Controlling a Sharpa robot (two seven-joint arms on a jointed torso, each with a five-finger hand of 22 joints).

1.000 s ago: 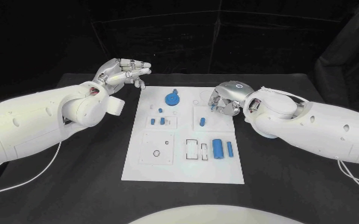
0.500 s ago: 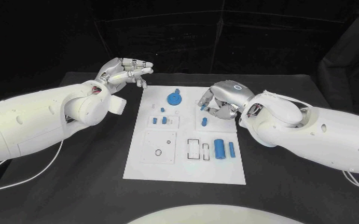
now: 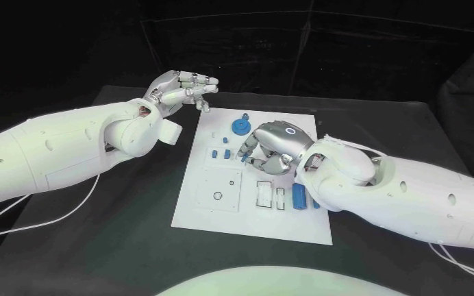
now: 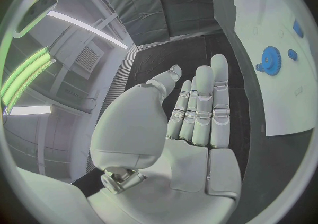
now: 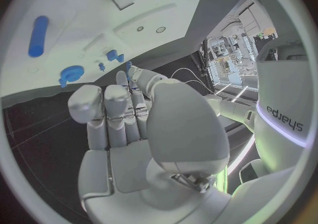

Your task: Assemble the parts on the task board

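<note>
Black table (image 3: 118, 241) and dark backdrop all round, with the white task board (image 3: 212, 217) laid flat in the middle so both arms can get at it from either side. Most of the blue parts are spread over the board: a blue gear (image 3: 240, 127) is seated near the far end, a couple of small pegs (image 3: 219, 152) are stood in their holes just nearer than it, and a long blue cylinder (image 3: 299, 199) is lying beside the rectangular slots (image 3: 264, 194), right against the right forearm.

Right hand (image 3: 265, 149) is brought in over the middle of the board. A small blue piece (image 5: 129, 66) is pinched at the fingertips (image 5: 126, 78) in the right wrist view. Judging by the pose, a part is being carried across the board near the pegs.

Left hand (image 3: 183, 90) is held up off the table beyond the board's far left corner, nothing in it. In the left wrist view its fingers (image 4: 202, 107) are seen straight and close together, thumb apart. It's probably parked there to stay out of the right arm's way
</note>
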